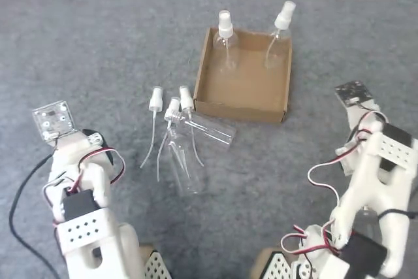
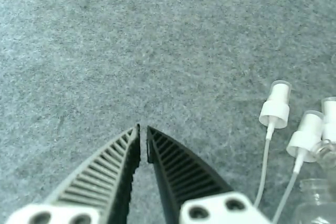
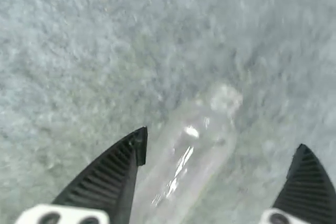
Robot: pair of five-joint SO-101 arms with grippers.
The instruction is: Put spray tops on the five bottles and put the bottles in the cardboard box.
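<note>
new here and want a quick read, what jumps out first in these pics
Two topped bottles stand upright in the box, at its far side. Before its left corner, clear bottles and loose tops lie heaped on the grey carpet. The right gripper is open around one more topless bottle lying flat.

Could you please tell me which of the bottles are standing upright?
The two bottles inside the cardboard box, each with a white spray top. The bottles on the carpet lie on their sides.
</note>
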